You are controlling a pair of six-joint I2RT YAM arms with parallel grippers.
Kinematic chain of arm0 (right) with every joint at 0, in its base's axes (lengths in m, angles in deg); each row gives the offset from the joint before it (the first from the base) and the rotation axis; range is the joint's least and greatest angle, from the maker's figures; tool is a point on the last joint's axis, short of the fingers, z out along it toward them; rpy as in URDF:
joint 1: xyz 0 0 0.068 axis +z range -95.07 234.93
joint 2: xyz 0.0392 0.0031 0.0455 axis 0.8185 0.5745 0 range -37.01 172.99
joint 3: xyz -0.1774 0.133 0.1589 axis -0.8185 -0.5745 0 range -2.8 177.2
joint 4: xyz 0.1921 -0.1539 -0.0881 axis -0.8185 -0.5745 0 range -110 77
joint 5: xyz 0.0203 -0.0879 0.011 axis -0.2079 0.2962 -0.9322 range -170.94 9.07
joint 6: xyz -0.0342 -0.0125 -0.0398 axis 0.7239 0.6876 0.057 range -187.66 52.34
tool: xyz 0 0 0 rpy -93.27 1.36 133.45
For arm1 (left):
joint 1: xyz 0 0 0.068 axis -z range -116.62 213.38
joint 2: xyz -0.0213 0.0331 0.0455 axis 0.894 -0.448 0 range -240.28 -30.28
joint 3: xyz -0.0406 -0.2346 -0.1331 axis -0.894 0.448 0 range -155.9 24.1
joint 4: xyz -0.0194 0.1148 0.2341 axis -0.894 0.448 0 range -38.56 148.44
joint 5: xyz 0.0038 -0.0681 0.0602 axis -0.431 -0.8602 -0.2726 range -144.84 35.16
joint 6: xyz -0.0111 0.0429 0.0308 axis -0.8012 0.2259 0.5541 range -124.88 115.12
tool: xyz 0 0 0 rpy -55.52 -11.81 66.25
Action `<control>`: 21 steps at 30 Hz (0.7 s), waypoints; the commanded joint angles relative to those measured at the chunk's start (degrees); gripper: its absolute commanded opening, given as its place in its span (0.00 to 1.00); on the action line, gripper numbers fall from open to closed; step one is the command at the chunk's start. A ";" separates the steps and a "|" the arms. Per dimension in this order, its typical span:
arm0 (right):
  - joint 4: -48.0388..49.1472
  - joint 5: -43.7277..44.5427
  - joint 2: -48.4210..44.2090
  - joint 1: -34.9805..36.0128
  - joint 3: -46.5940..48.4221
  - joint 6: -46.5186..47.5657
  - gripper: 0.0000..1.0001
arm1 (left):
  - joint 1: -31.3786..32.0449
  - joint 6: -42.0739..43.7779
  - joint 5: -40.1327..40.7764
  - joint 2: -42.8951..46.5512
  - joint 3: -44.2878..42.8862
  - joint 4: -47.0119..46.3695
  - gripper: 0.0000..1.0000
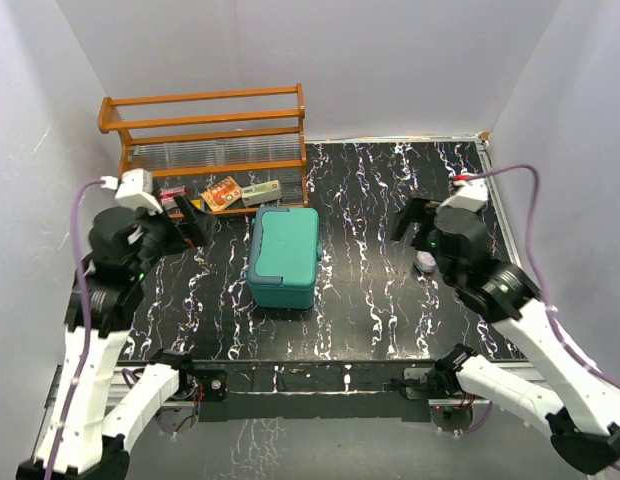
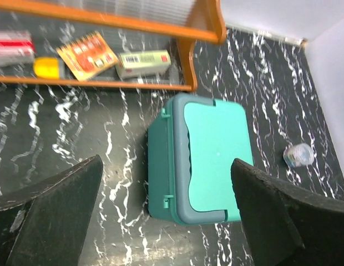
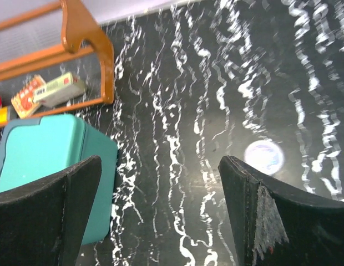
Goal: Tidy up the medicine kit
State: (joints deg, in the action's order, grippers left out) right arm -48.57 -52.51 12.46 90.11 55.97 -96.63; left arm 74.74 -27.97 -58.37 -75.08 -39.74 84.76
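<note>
The teal-green medicine kit [image 1: 285, 256] sits closed in the middle of the black marbled table, also in the left wrist view [image 2: 208, 158] and the right wrist view [image 3: 41, 152]. My left gripper [image 1: 190, 222] is open and empty, held above the table left of the kit; in its wrist view [image 2: 166, 216] the kit lies between the jaws, below them. My right gripper [image 1: 415, 220] is open and empty to the kit's right; its wrist view [image 3: 161, 216] shows the kit on the left, the rack at the top left and the small clear bottle. A small clear round bottle [image 1: 426, 263] lies under the right arm [image 3: 263, 157] [image 2: 298, 155].
A brown wooden slatted rack [image 1: 205, 135] stands at the back left. On its bottom shelf lie a red-and-white box [image 2: 14, 45], a yellow item [image 2: 47, 67], an orange packet [image 2: 87, 54] and a white-green box [image 2: 143, 62]. White walls enclose the table.
</note>
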 commanded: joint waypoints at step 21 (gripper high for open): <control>-15.45 6.73 -18.20 -0.13 14.51 6.71 0.98 | -0.12 6.31 5.38 16.42 -15.56 13.27 0.99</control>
State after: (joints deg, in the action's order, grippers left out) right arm -64.86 -45.78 -4.81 90.07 68.95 -89.99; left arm 74.74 -21.79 -53.52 -58.82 -54.93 96.98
